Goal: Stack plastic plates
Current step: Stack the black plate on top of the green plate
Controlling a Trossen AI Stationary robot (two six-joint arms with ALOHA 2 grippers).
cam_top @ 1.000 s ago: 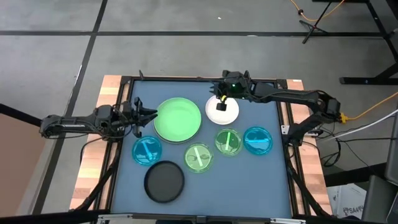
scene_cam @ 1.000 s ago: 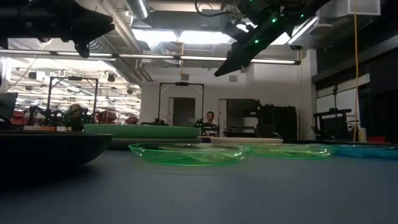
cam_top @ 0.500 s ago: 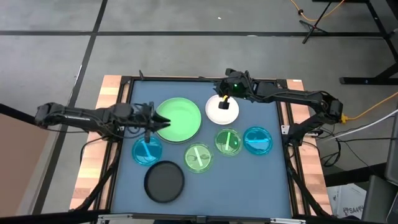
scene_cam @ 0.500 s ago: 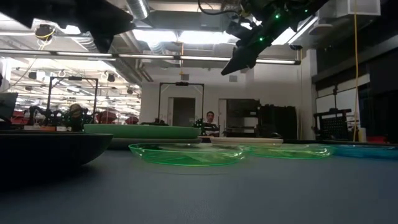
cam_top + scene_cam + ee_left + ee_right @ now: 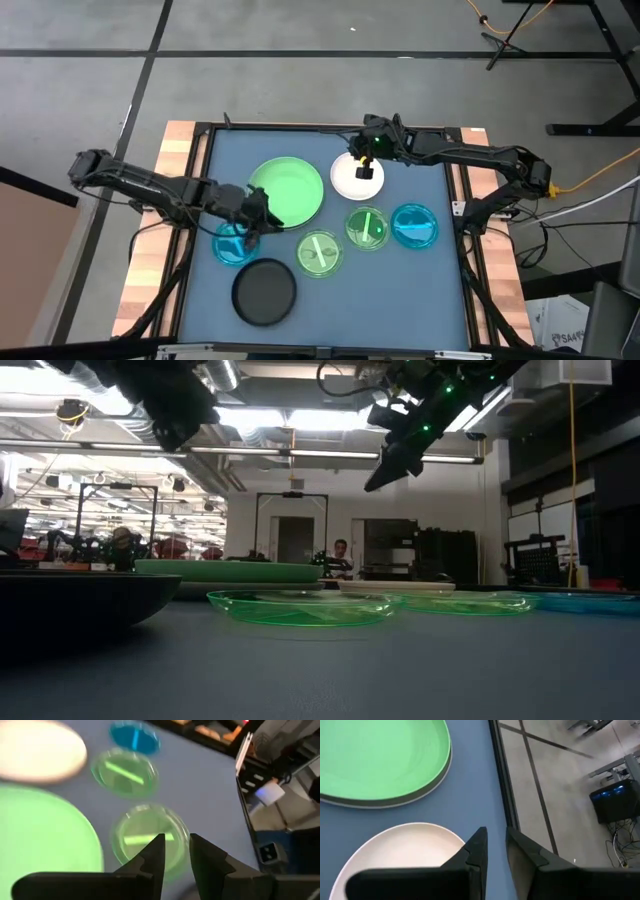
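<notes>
The right hand point(image 5: 366, 168) hovers over the white plate point(image 5: 355, 180), near the plate's far rim; its fingers stand a narrow gap apart and hold nothing, so the plate lies directly beneath it, and this is the nearer arm for that plate. The left hand point(image 5: 252, 220) hangs between the light green plate point(image 5: 288, 190), which rests on a grey one, and a blue plate point(image 5: 234, 245) just below it, fingers likewise slightly parted and empty; ahead of it lies a small green plate point(image 5: 145, 837). The other plates, a second green one point(image 5: 367, 226), a second blue one point(image 5: 414, 225) and the black plate point(image 5: 264, 291), lie flat on the counter point(image 5: 420, 290), apart from each other. Compared with a second ago, the left hand has moved from the light green plate's left rim down and toward the front, to between that plate and the blue plate, while the right hand has barely shifted over the white plate.
</notes>
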